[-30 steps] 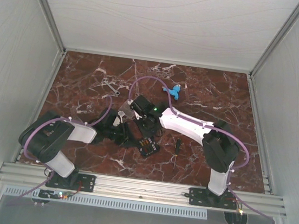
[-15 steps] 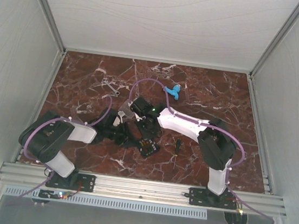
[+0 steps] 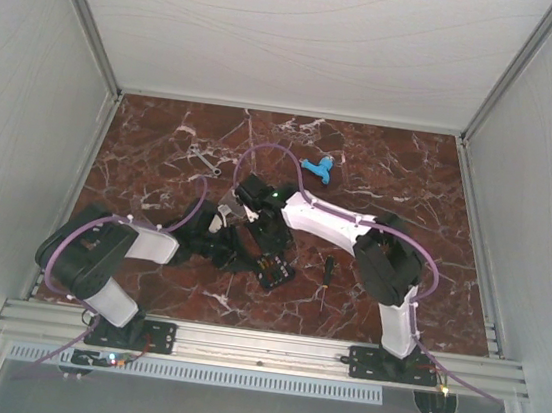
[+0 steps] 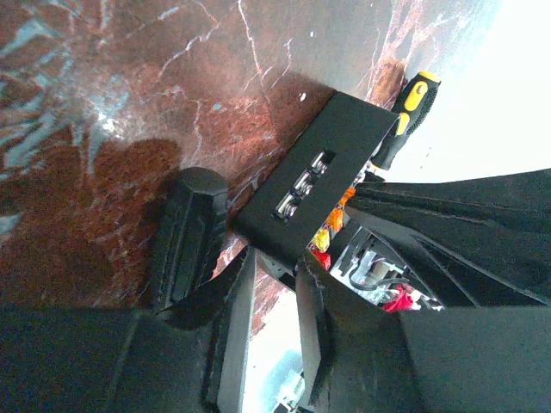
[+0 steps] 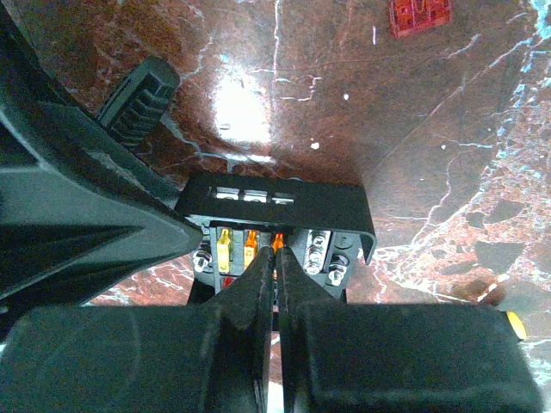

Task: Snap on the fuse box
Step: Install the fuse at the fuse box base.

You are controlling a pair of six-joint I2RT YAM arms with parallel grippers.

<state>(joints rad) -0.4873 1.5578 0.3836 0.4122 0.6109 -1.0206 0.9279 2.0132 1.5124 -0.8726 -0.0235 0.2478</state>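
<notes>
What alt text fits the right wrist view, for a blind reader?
The right gripper, shut, points into a black fuse box holding yellow and orange fuses, on a red marble table. A small red piece lies beyond.

Even, diffuse overhead light. A white glare patch lies on the marble surface (image 5: 245, 103) just beyond the fuse box (image 5: 284, 202). In the left wrist view, soft shadow falls left of the box and the frame is overexposed to its right.

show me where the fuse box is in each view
top: fuse box sits low centre, just left of the screwdriver.
left wrist: box is at centre, a black slab slanting up to the right.
right wrist: box is at centre, open side facing the camera, fuses showing.
shared landmark: the screwdriver, upper right in left wrist; not clearly seen in right wrist.
</notes>
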